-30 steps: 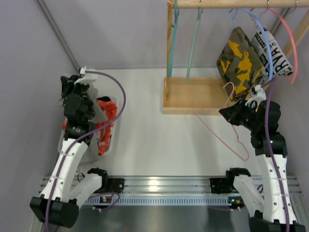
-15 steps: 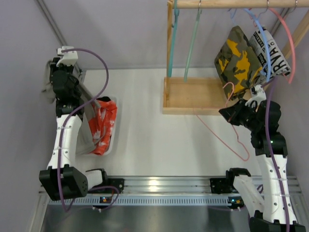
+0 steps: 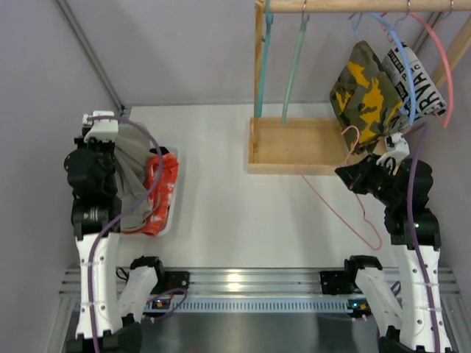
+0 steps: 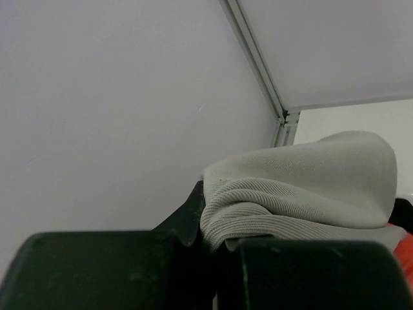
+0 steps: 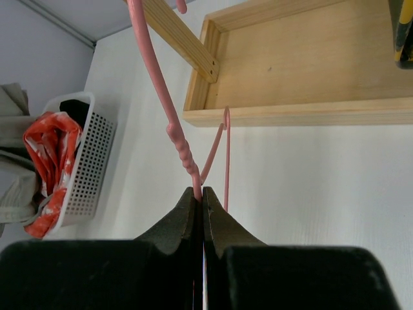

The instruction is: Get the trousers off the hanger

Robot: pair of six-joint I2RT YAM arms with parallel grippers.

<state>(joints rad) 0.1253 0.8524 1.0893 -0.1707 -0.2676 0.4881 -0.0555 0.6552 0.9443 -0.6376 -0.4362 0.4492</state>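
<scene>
Above the white basket at left, pinched tight in left gripper, ribbed grey trousers, seemingly draping lengthwise into it; camouflage trousers hung slantwise at right; right gripper clamped on pink hanger.

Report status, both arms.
Left gripper shut on plain grey cloth trousers. Right gripper shut on thin pink hanger. Camouflage cloth trousers hang from wooden rail.

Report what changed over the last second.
The left gripper, shut on the grey trousers, swung out toward the left wall, then back above the basket, draping the cloth across it. The right gripper barely moved, shut on the pink hanger; the camouflage trousers still hang.
</scene>
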